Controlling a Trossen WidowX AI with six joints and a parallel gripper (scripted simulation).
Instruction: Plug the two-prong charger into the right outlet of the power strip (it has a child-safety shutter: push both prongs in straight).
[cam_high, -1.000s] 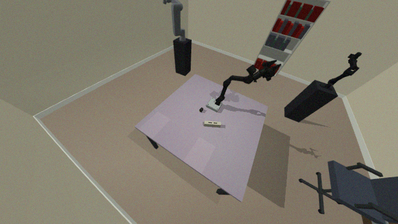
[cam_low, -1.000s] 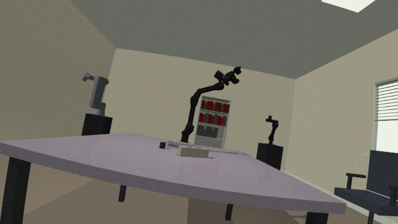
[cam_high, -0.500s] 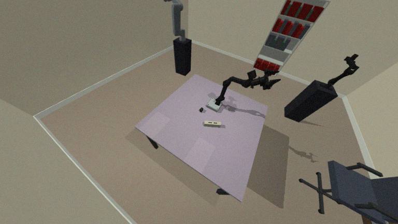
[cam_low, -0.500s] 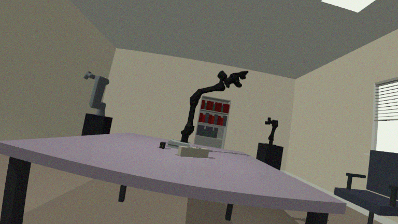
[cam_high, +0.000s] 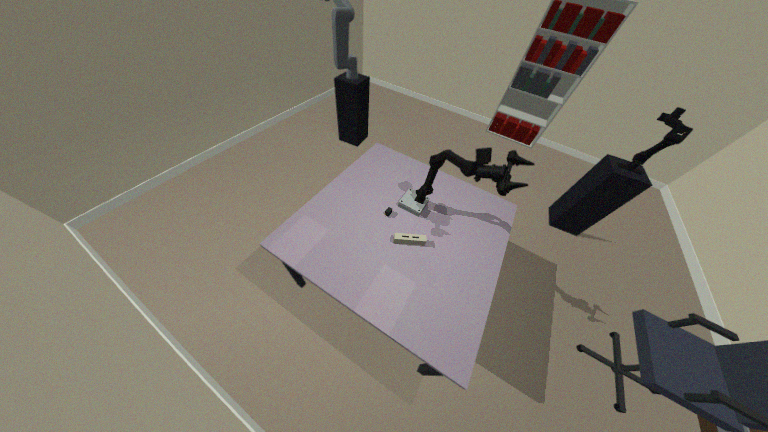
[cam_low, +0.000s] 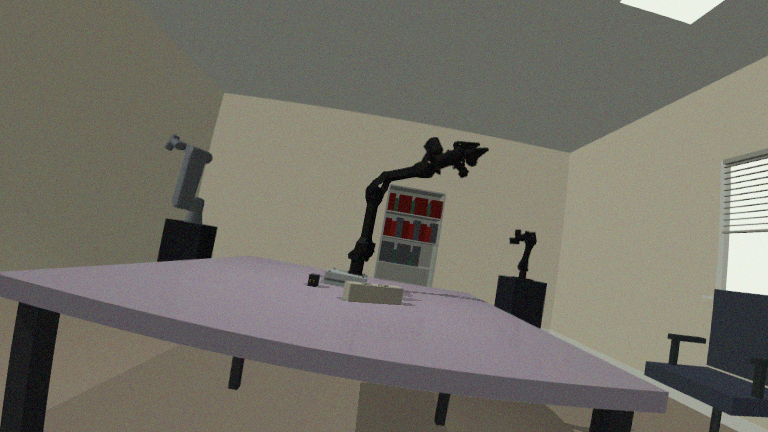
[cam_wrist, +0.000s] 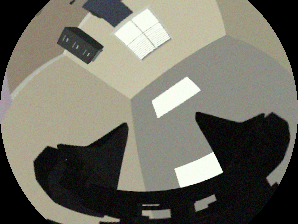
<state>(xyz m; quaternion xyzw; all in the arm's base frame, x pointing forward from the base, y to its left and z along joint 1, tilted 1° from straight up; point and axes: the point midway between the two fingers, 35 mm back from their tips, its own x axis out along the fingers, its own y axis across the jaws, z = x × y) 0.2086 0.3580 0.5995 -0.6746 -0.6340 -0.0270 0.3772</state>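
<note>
Beige walls, bookshelf (cam_high: 558, 64), blinded window (cam_low: 745, 214), chair (cam_high: 692, 365)

high top view, low exterior, upturned wrist

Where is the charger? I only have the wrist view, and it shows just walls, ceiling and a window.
Observer: The charger sits on the table, beside the arm's base plate.
Operator: And the power strip?
Observer: The power strip lies flat on the table in front of the base, apart from the charger.
Operator: Is my end effector near either?
Observer: No. The end effector is open, holds nothing, and is raised high above the table, pointing away from both.
</note>
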